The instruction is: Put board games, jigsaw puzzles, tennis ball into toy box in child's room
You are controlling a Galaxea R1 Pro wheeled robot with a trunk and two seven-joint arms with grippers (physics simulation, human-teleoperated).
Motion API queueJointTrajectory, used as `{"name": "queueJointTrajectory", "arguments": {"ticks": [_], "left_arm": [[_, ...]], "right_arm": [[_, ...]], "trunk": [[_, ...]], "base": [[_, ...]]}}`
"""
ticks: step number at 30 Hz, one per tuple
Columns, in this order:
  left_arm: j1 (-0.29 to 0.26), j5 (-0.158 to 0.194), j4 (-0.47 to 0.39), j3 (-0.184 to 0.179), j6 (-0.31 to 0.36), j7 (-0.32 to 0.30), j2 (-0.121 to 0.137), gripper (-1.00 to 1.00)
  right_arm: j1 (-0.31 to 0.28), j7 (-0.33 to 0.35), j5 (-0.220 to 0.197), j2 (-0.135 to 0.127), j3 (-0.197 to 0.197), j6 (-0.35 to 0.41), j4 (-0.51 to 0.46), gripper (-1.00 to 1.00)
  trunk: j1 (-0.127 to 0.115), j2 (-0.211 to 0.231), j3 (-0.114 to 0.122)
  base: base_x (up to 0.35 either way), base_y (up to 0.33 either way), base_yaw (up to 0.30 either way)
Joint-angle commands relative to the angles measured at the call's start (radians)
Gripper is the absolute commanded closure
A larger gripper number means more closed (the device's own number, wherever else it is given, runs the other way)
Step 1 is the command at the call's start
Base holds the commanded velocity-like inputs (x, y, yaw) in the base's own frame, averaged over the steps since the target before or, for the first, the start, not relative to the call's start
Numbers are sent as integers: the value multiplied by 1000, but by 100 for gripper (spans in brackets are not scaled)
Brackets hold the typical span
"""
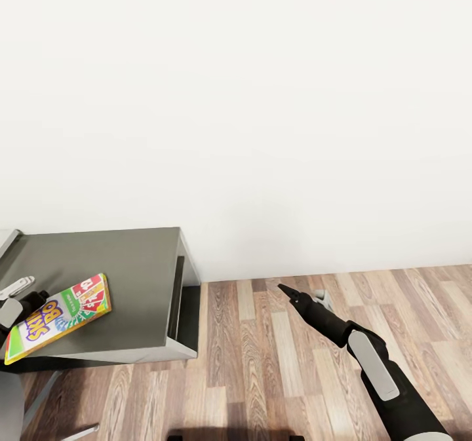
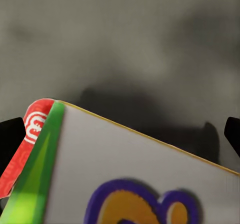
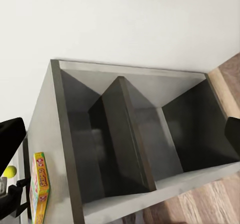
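Plain white wall (image 1: 262, 100), wood plank floor (image 1: 275, 375).
Dark grey-topped cabinet (image 1: 131, 277) stands against the wall, two open compartments (image 3: 150, 134).

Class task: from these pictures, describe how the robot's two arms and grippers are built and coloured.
The right arm is a rounded black tube bearing a long light-grey oval panel, narrowing to a slim black right gripper with pointed tips. The left arm shows black segments with pale grey casing. Both wrist views show black finger tips at the picture edges. No cables or markings are visible.

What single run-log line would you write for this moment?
phase: carrying | left gripper: shut on board game, over dark-topped cabinet | right gripper: open, empty, above wood floor | toy box: unplaced
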Motion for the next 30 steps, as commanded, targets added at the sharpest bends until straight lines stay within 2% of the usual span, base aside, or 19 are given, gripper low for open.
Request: {"name": "queueJointTrajectory", "arguments": {"ticks": [1, 16, 23, 30], "left_arm": [[0, 20, 9, 5, 4, 3, 0, -100], [0, 20, 9, 5, 5, 3, 0, -100], [0, 20, 9, 5, 6, 3, -1, -100], [0, 20, 9, 5, 5, 3, -1, -100]], "right_arm": [[-1, 0, -4, -1, 1, 3, -1, -100], [-1, 0, -4, 2, 2, 2, 0, -100], [0, 0, -4, 2, 2, 2, 0, -100], [0, -1, -4, 2, 2, 2, 0, -100]], "trunk": [[1, -1, -1], [1, -1, -1], [1, -1, -1], [1, -1, -1]], "base": [[0, -2, 0], [0, -2, 0], [0, -155, 0], [0, -25, 0]]}}
